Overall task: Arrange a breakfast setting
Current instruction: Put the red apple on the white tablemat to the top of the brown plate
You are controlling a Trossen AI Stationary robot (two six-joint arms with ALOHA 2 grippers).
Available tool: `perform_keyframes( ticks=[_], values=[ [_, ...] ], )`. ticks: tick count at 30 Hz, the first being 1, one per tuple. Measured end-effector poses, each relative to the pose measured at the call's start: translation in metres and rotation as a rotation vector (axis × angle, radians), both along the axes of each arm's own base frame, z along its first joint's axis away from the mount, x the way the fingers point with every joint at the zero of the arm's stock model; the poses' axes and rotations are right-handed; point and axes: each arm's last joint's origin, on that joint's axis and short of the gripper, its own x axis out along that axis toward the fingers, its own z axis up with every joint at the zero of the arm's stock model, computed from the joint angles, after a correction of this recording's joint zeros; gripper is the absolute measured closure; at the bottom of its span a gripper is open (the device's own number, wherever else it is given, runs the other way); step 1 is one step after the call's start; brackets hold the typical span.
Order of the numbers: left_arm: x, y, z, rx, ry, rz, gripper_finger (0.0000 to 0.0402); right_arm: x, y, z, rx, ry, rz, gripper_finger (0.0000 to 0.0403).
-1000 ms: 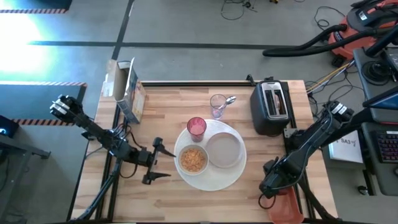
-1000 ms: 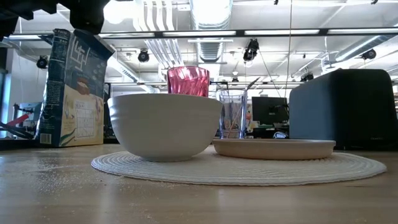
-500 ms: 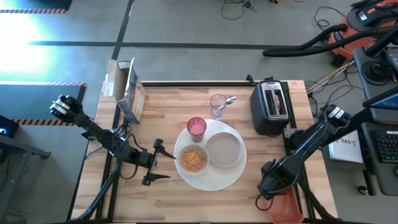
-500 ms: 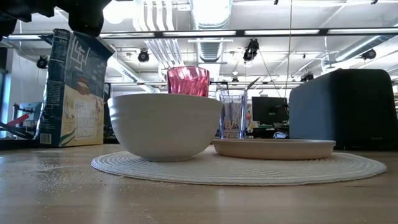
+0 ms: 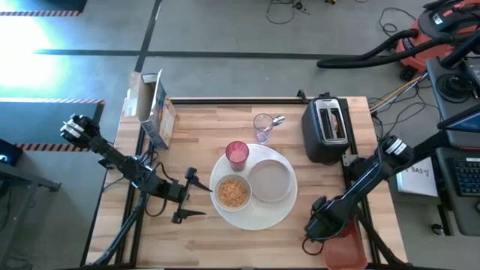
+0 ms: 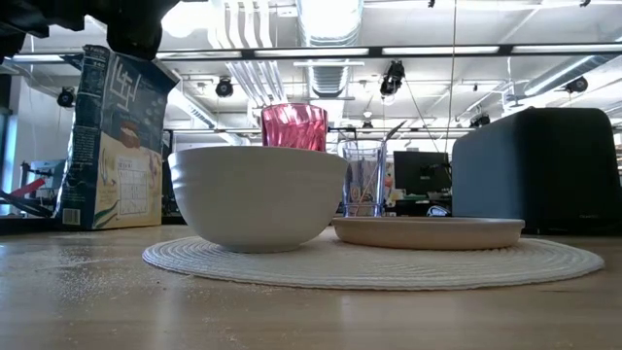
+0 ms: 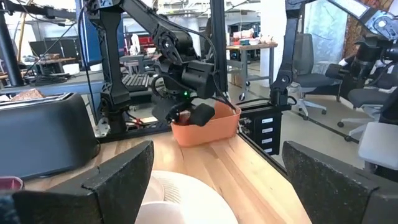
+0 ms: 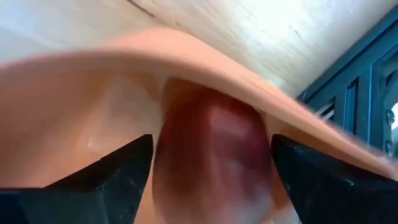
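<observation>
Right gripper spread wide inside orange bin, red fruit between fingers, ungrasped. Left gripper released, placemat just ahead.

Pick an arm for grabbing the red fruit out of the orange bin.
Right. The right gripper is already over the orange bin with jaws open around the red fruit. The left gripper waits open across the placemat, far from the bin.

White bowl and pale plate on woven placemat, pink cup behind
</observation>
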Motion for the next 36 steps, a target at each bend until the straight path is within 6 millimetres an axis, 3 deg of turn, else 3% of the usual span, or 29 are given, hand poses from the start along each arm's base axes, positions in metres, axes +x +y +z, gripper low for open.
perform_keyframes(
  ticks=[10,19,30,36],
  values=[
    [0.000,0.000,0.000,0.002,0.004,0.000,0.0064,0.002,0.003,-0.017,0.042,0.065,0.106,0.0089],
    [-0.003,0.002,0.007,-0.020,-0.029,0.000,0.0064,-0.001,0.000,-0.001,0.100,-0.009,0.162,0.0140],
    [-0.005,0.004,0.012,-0.033,-0.049,0.000,0.0064,-0.004,-0.005,0.017,0.095,-0.114,0.182,0.0142],
    [-0.005,0.004,0.012,-0.034,-0.050,0.000,0.0064,-0.011,-0.012,0.041,0.164,-0.198,0.181,0.0142]
  ],
)
